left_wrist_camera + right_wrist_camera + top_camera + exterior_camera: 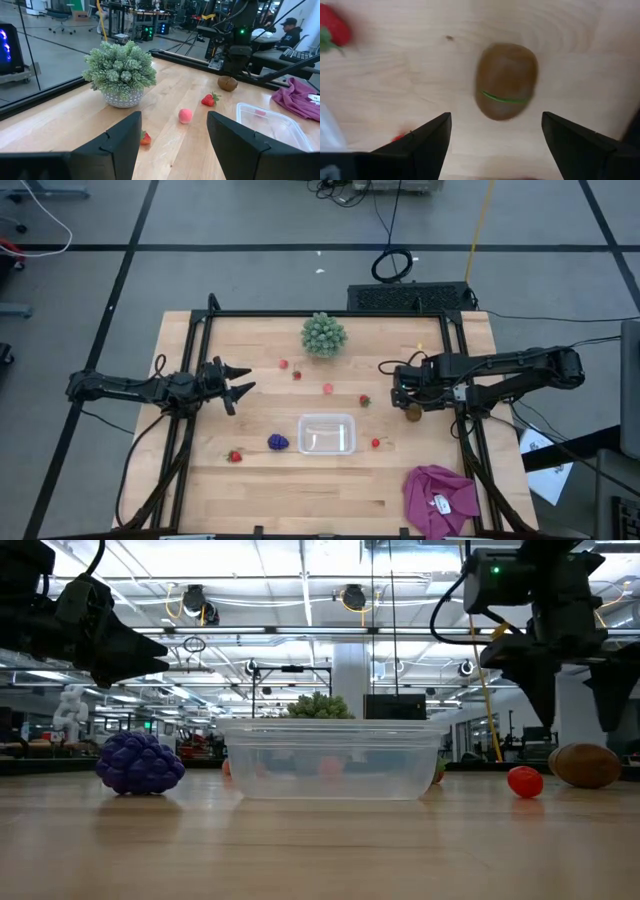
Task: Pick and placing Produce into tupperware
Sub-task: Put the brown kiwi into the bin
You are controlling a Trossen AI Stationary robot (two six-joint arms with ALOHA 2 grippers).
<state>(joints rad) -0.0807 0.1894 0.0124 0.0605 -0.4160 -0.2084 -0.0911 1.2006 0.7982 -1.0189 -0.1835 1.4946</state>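
- While the small brown kiwi-like oval (506,81) lies on the bare wooden table (250,480), the right gripper (495,137) is held directly above it, fingers spread wide, nothing between them.
- In the high view the kiwi (413,414) is seen near the table's right side, just beside the right gripper (405,392), well apart from the small clear plastic rectangular container (327,433).
- The container is judged empty; red shapes seen through its wall in the low view appear to be pieces lying behind it.
- Step in hand, as judged: approach for the pick of the kiwi. No contact is made yet.
- The left gripper (238,383) is held over the table's left side, fingers apart and empty, pointed toward the middle.
- Other produce noted: a small purple grape-like cluster (278,442) just left of the container; small red strawberry-like pieces scattered, one near the container's right end (376,443), one toward the front left (235,456), others (364,400) between the container and the green spiky ball in its pale pot (324,335).
- A magenta cloth (440,495) lies at the front right corner.
- Next move, as judged: a straight descent is called for, so the fingers straddle the kiwi across its narrow width, then a firm closure. The rounded shape may roll if one finger touches first.
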